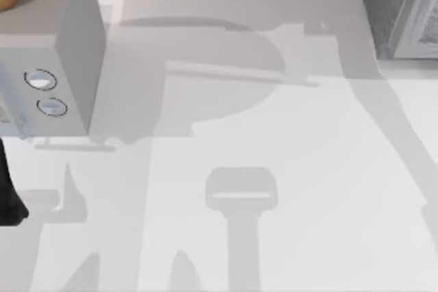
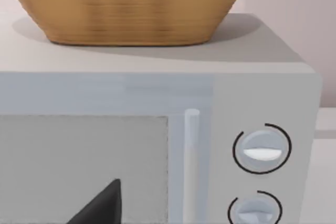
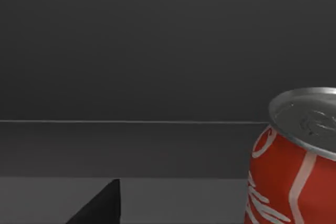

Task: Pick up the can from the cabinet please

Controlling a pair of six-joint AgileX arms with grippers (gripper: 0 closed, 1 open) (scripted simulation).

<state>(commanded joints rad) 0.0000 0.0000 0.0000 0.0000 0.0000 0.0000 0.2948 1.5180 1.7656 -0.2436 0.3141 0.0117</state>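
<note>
Right gripper (image 3: 97, 205) is inside the dark cabinet (image 3: 157, 51), one dark finger edge showing, so I cannot tell how wide it stands or whether it holds anything. The red can (image 3: 294, 166) stands upright just beside it, off to one side, not between the fingers. Risk: a sideways approach clips the can and topples it. Left gripper (image 2: 100, 208) faces the microwave (image 2: 262, 98).

Top view: table (image 1: 308, 189) brightly and evenly lit, crossed by soft-edged grey shadows, darkest near the microwave (image 1: 65, 66). Left wrist view: basket (image 2: 126, 3) slightly blurred, casting a faint shadow. Right wrist view: dim grey interior; can (image 3: 294, 166) lid shows a mild sheen.
</note>
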